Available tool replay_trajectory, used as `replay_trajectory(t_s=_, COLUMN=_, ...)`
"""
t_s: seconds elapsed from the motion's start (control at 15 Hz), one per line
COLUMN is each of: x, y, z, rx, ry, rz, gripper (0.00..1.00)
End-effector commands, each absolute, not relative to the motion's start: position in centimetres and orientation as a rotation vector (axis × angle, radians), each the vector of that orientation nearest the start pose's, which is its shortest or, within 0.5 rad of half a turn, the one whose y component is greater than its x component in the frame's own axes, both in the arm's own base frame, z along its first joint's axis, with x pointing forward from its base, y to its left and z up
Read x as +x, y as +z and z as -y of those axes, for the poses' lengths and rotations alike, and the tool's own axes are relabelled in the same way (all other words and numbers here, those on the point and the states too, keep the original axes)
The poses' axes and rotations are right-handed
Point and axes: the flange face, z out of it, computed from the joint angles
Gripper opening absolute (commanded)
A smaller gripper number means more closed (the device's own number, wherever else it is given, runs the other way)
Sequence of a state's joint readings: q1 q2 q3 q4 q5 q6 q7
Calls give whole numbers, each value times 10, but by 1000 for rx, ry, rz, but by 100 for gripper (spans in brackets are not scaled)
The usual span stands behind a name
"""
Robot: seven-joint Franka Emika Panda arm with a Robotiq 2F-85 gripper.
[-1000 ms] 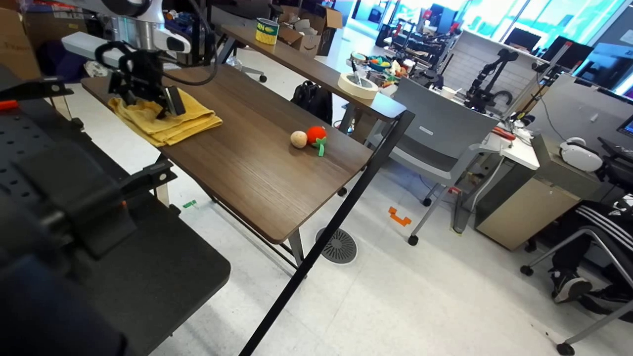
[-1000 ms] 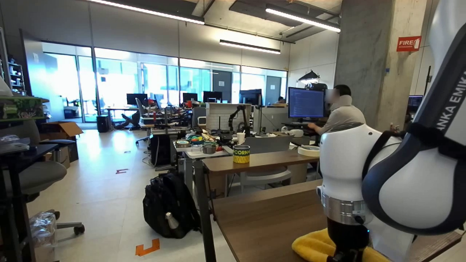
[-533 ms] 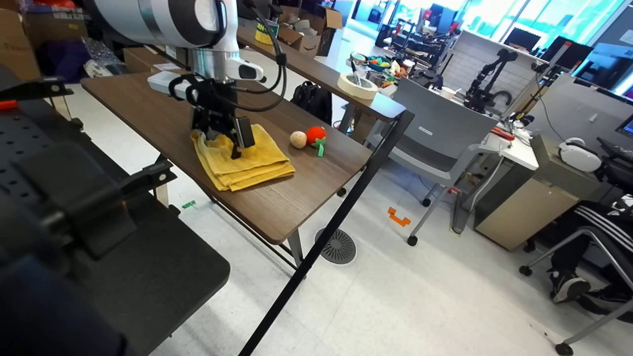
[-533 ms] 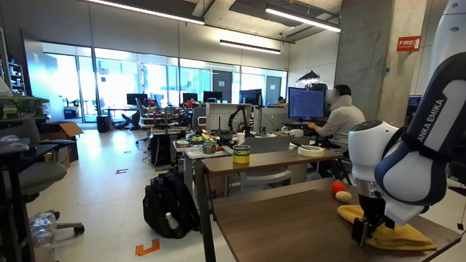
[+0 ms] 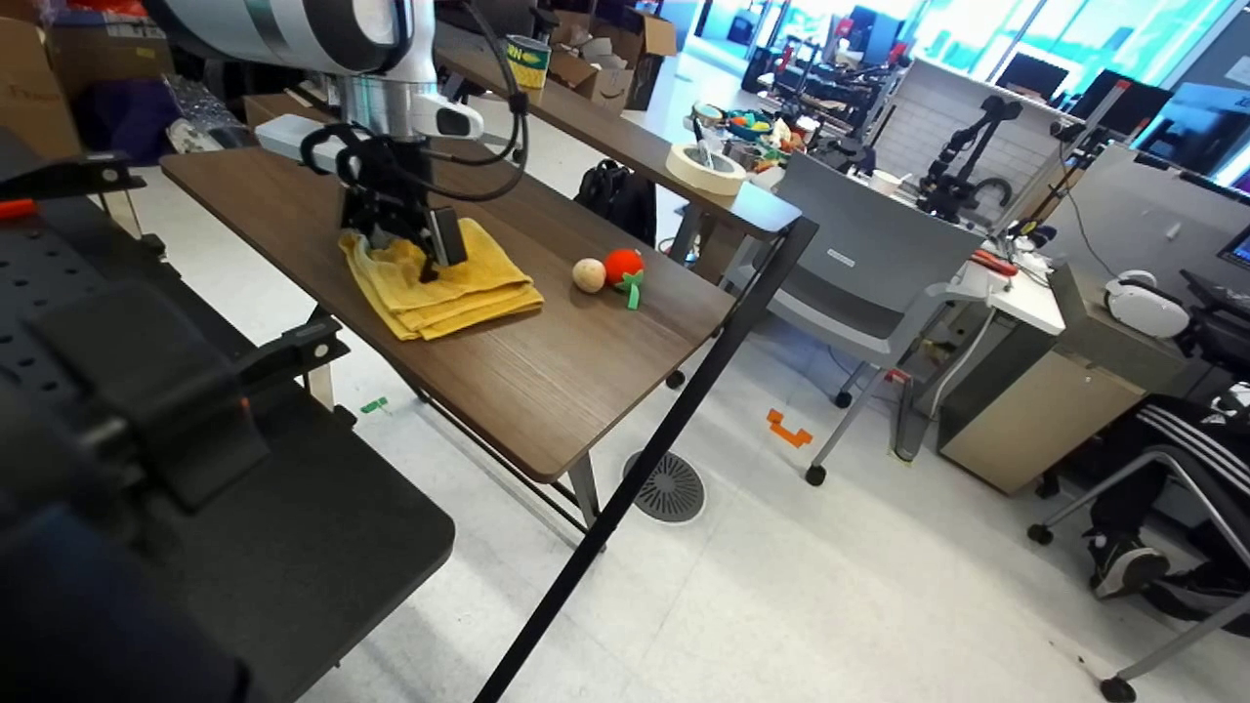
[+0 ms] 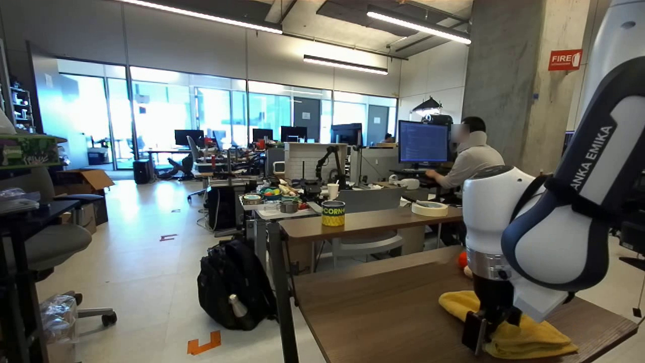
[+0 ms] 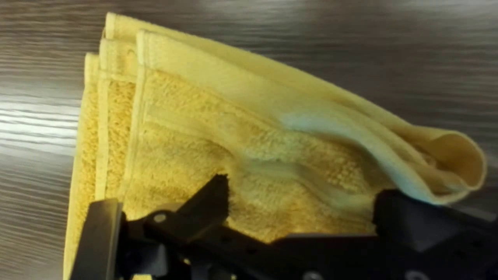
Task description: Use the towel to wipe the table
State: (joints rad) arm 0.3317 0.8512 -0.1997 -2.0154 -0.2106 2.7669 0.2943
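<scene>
In the wrist view, the pincer (image 7: 303,186) is spread wide along the length of the table (image 7: 350,50), and the towel (image 7: 186,147) is seen directly beneath it, no firm pinch being shown. In an exterior view, the towel's layered edge is turned toward the near end, one corner near the ball (image 5: 589,276), so a lengthwise slide is judged to be called for. In an exterior view, cloth is shown jutting out on both sides below the arm (image 6: 486,212).

Fuzzy cloth towel (image 7: 233,128), smooth wood-grain table (image 5: 566,361)
</scene>
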Motion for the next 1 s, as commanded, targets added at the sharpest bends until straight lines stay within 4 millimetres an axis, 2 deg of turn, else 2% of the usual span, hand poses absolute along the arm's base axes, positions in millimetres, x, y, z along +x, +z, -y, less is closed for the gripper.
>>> replay_trajectory(t_s=0.0, x=515, y=11, z=-163, rx=-3249, ry=80, rz=443, gripper=100)
replay_trajectory(t_s=0.2, x=496, y=19, z=-231, rx=-3137, ry=56, rz=612, gripper=100)
replay_trajectory(t_s=0.33, x=496, y=17, z=-251, rx=-3108, ry=67, rz=625, gripper=100)
replay_trajectory(t_s=0.47, x=514, y=6, z=-232, rx=-3145, ry=81, rz=526, gripper=100)
replay_trajectory(t_s=0.53, x=526, y=-3, z=-198, rx=-3197, ry=96, rz=414, gripper=100)
replay_trajectory(t_s=0.73, x=541, y=-7, z=-136, rx=-3299, ry=80, rz=199, gripper=100)
replay_trajectory(t_s=0.93, x=546, y=-14, z=-66, rx=-3394, ry=90, rz=4, gripper=100)
